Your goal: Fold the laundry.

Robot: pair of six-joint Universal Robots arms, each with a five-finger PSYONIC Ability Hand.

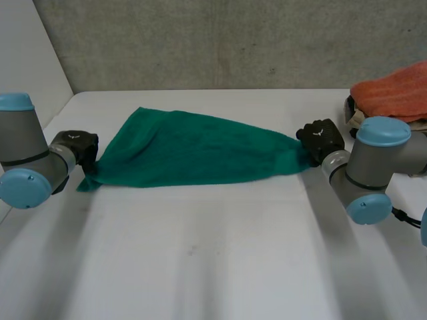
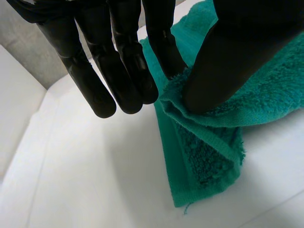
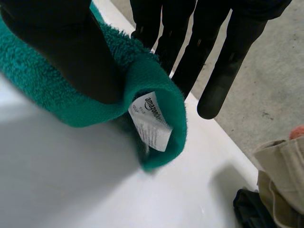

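Green towel (image 1: 193,150) stretched left to right across the middle of the white table (image 1: 213,267), wide at the left end and gathered to a narrow point at the right. Cannot tell whether its middle rests on the surface or hangs just above. Left hand (image 1: 77,148) at the towel's left end: in the left wrist view the thumb (image 2: 237,57) presses a doubled fold of hem against one finger, the other fingers (image 2: 95,71) straight and off the cloth, a loose corner hanging below the pinch. Right hand (image 1: 321,137) at the right end: hem wrapped over the thumb and nipped against the fingers (image 3: 156,28), white label (image 3: 151,121) hanging just under the grip. Laundry pile at the far right edge, orange towel (image 1: 393,93) on top, beige cloth (image 3: 285,175) beneath, close beside the right arm. Risks, as I judge them: both holds are shallow, taken near the hem, so any added tension between the arms could pull a corner free, the left first, since one finger does the work there. The bunched right end means a fold from here likely lands skewed. The hanging left corner could drag and tuck under. A wide right-arm swing could snag the pile.
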